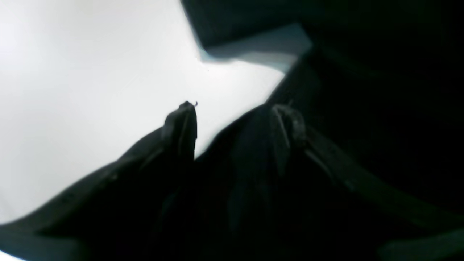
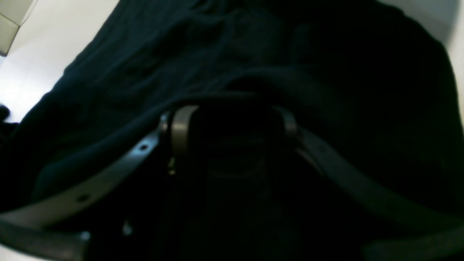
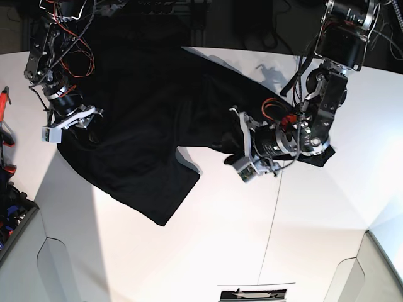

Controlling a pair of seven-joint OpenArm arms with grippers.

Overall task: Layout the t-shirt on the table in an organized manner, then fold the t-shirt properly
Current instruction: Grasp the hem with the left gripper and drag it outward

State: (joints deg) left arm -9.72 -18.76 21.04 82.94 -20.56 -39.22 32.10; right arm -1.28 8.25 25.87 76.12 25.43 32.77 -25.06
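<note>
Fingers on both arms are apart right now, neither pair clamped on cloth as far as I can see. The left fingers [image 1: 235,121] hang over a shirt edge that runs diagonally between them, with bare worktop [image 1: 90,72] showing on one side. The right fingers [image 2: 232,123] are over the black fabric too, with a raised fold crossing just ahead of the tips, and it's so dark in there I can't tell if they're touching it.

The t-shirt [image 3: 141,160] itself is spread unevenly across the worktop, mostly on the far side, with one piece poking toward the near edge and more bunched under the left arm. I'd call this still the layout part, no proper fold yet.

For this step I'd drop the left fingers so one sits each side of that edge, pinch just the rim, then draw it outward low and slow. I'd get the right side anchored first, otherwise the whole shirt will probably slide along. Grab too deep and you'll likely bunch up layers.
</note>
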